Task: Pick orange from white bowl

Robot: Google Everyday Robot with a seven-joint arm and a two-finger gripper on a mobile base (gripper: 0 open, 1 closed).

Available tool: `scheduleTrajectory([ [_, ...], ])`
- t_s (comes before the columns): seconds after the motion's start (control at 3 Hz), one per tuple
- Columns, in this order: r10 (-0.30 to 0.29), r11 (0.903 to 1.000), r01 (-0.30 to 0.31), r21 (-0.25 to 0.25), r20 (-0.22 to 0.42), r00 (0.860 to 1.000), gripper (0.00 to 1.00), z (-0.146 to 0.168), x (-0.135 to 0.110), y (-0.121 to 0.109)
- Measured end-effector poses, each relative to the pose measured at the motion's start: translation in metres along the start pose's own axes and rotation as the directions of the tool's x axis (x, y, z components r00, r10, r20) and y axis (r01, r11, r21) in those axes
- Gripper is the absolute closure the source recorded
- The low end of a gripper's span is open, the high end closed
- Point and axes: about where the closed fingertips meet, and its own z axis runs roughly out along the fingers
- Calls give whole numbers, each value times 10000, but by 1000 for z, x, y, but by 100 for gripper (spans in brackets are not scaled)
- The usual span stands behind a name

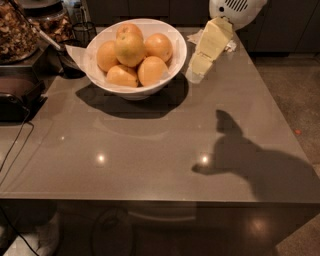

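Note:
The white bowl [162, 82] stands at the back of the grey table and holds several oranges [130, 48], piled above its rim. My gripper [198, 74], with cream-coloured fingers, hangs from the white arm [235, 10] at the top right. It points down and to the left, and its tip is just beside the bowl's right rim, well above the table top. It holds nothing that I can see.
A crumpled white napkin [231, 46] lies behind the gripper. At the left stand jars of dry food [17, 30], a black cup with a utensil [70, 62] and a dark appliance [17, 97] with a cable. The table's right edge borders the floor [295, 100].

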Motion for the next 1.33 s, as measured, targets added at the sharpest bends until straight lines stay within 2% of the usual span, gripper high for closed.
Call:
scheduleTrajectory([
  [0.33,87,9998,-91,185,221,9997,0,2,-7,-4],
  [0.67,526,9982,-547,253,766,9957,0,21,-78,-26],
  [1.33,553,9978,-582,305,862,9947,0,24,-83,-28],
])
